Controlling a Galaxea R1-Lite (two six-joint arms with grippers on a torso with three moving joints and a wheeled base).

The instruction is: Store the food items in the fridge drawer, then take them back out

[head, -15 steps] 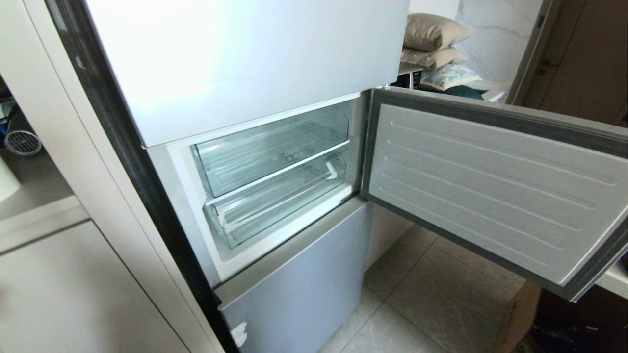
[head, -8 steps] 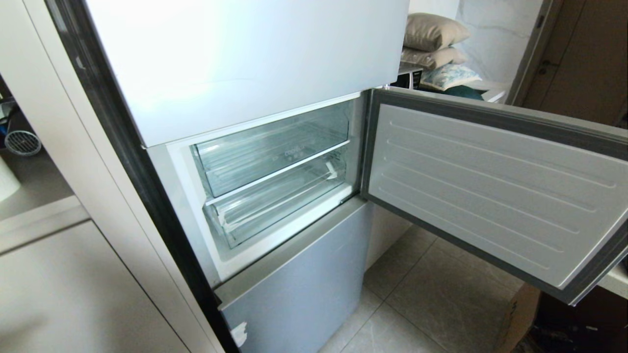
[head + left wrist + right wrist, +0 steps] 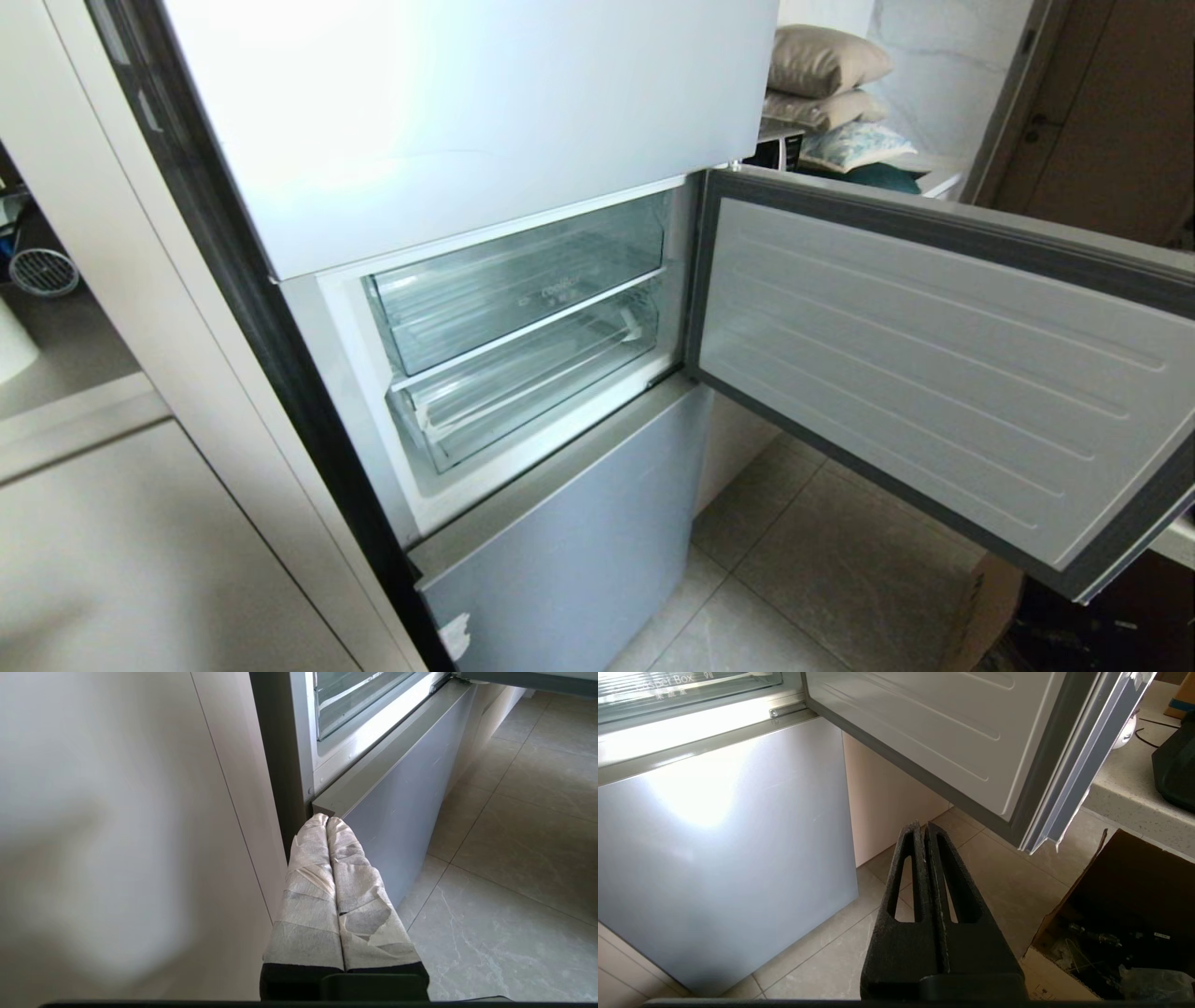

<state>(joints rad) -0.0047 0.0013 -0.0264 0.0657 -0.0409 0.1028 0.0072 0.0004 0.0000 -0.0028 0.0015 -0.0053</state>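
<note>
The right gripper point(image 3: 924, 828) is hanging low over the tiled floor point(image 3: 994, 882), its black fingers point(image 3: 903, 896) pressed together, holding nothing. The open fridge door point(image 3: 952, 732) is jutting out above it. The silver lower door point(image 3: 724, 849) is sitting shut. A cardboard box point(image 3: 1125, 919) is standing open nearby under the counter point(image 3: 1125, 793).

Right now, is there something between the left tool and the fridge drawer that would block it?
Nothing visible does. The middle fridge door is swung open to the right, so the fridge drawer, pushed in below the deeper clear drawer, is exposed. The left tool is shut, low by the lower fridge door.
</note>
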